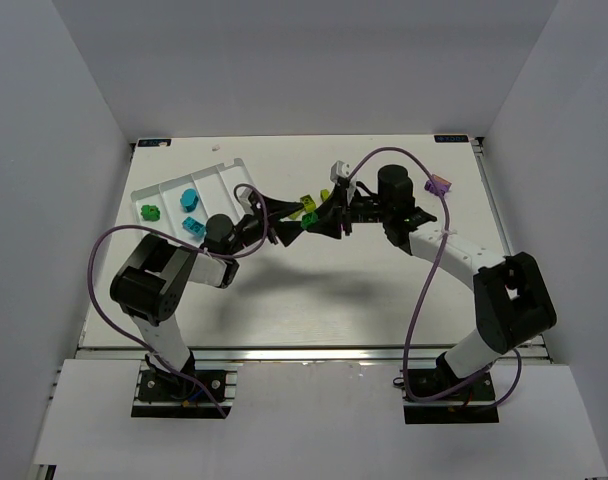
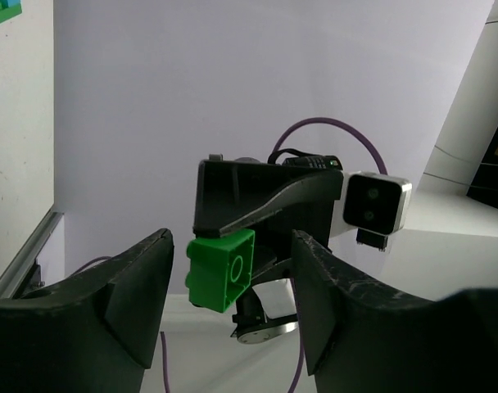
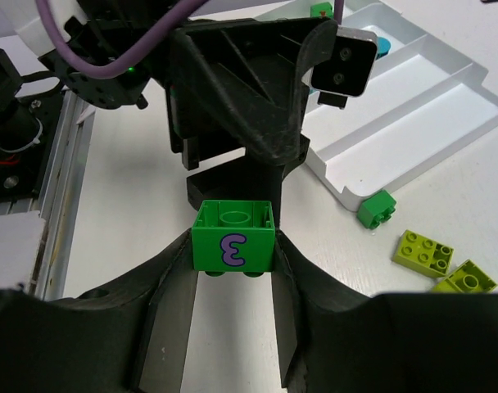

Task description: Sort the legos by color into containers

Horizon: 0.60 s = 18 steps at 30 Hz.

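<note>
Handing over: small green plastic brick, aloft mid-table, right of white ridged tray.
Right gripper: clamped on brick.
Left gripper: jaws apart, flanking brick.
Advice: centre brick, close squarely before right releases.

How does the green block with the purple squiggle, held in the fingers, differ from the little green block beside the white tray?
The green plastic brick with the purple mark is clamped between the right fingers, off the table; the small plain green plastic brick lies on it, beside a corner of the white plastic tray. The first bears a purple squiggle; the second shows none. Both are green and outside the tray.
</note>
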### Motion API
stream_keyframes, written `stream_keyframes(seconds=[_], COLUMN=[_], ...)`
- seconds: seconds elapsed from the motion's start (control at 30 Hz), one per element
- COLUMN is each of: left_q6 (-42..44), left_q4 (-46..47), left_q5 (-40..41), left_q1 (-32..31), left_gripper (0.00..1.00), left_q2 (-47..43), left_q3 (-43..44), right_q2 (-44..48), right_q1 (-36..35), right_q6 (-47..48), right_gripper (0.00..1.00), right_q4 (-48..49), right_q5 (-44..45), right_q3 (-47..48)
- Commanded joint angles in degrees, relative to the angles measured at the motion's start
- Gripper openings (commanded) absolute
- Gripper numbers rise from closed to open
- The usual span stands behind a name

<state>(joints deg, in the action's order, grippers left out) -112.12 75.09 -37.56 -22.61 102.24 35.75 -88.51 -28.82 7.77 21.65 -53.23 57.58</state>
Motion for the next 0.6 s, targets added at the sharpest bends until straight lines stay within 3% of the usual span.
stream_keyframes(seconds=[0.0,0.37,0.57], left_q6=[-0.1,0.0,0.3], left_q4=[28.8,28.9,28.9], left_q5=[-1.0,-0.8,-0.1], left_q1=[-0.8,-2.1,-2.1], left_gripper=[0.67,0.49,0.20], left_q2=[-1.9,-2.2,-2.0], left_q3=[1.3,1.4,1.6], right_q2=[-1.2,-4.5,-4.0], right_q1=[-0.2,-0.2,-0.1], right_q6=[-2.7,-5.3,-5.4], right_gripper=[0.29,0.31,0.48], right_q4=[3.9,5.1,4.9], right_q5=[0.5,2.5,1.9], right_q3=[3.3,4.6,4.0])
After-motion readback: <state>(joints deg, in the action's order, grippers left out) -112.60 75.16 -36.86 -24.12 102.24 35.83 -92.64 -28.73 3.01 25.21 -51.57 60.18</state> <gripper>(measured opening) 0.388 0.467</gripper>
